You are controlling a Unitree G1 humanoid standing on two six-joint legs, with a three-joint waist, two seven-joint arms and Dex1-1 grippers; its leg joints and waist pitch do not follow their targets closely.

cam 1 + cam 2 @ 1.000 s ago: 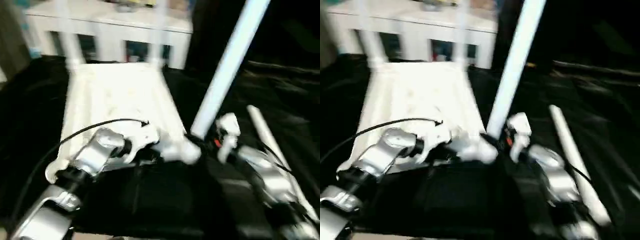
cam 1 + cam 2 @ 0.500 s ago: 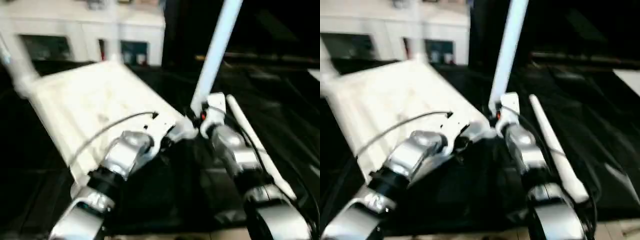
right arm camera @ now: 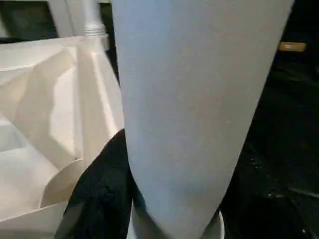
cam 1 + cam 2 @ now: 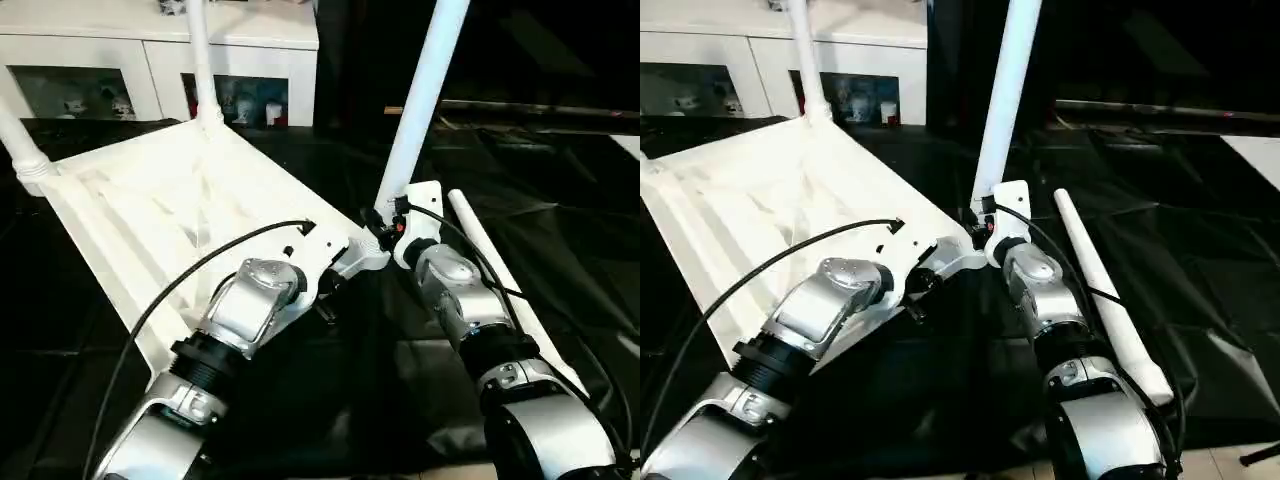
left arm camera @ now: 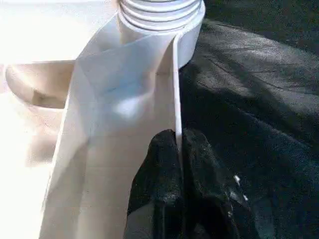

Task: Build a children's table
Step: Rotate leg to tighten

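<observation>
Table top (image 4: 180,220) lies upside down on the black-draped surface (image 4: 560,230), ribbed side up. Two legs already stand in the far corner sockets: one (image 4: 200,60), another (image 4: 20,145). Third leg (image 4: 420,100) is upright at the near corner socket; I can't tell if it's fully seated. Fourth leg (image 4: 500,285) lies loose on the surface, just beside the right arm. Left gripper (image 5: 177,149) is pinched tight on the top's thin edge rib near that socket, steadying it. Right gripper (image 4: 385,228) is clamped about half open around the third leg's base. Left to do, likely: seat leg three, fit leg four, flip the table.
</observation>
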